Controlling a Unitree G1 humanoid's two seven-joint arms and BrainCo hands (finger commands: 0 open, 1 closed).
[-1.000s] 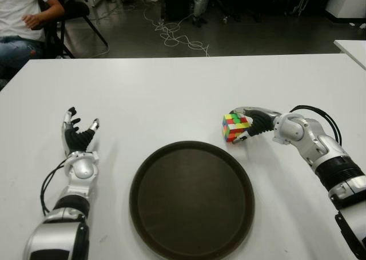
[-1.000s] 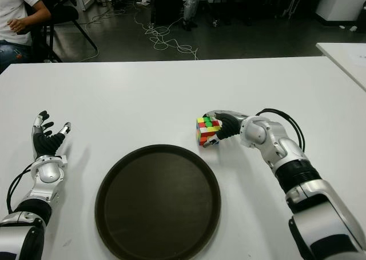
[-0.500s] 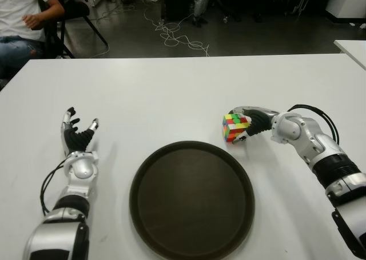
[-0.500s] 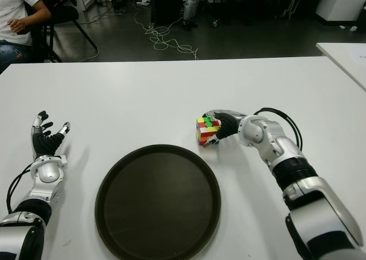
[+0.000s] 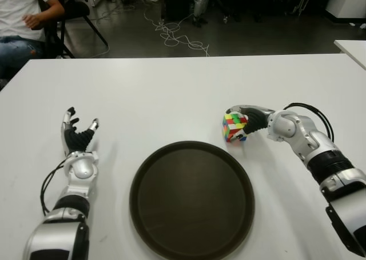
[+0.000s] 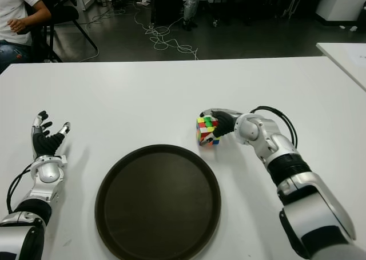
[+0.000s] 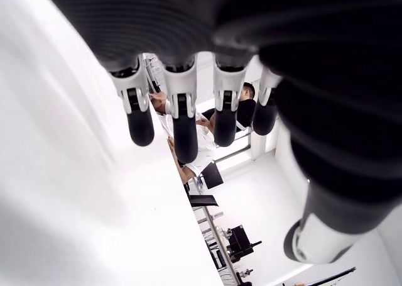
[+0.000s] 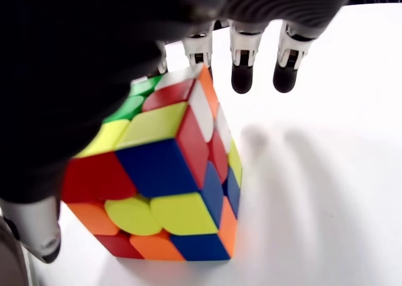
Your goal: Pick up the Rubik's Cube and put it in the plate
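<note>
**Count of things in view**

There is one white table [image 5: 171,88]. On it sit one multicoloured cube [image 5: 235,127] and one round dark plate [image 5: 191,200]. Two robot hands show: one left hand [image 5: 77,135] at the near left and one right hand [image 5: 251,120] to the right of the cube. Beyond the far left corner sits one person [image 5: 26,20] on one dark chair [image 5: 77,11]. A second white table [image 5: 351,47] shows at the far right edge.
</note>
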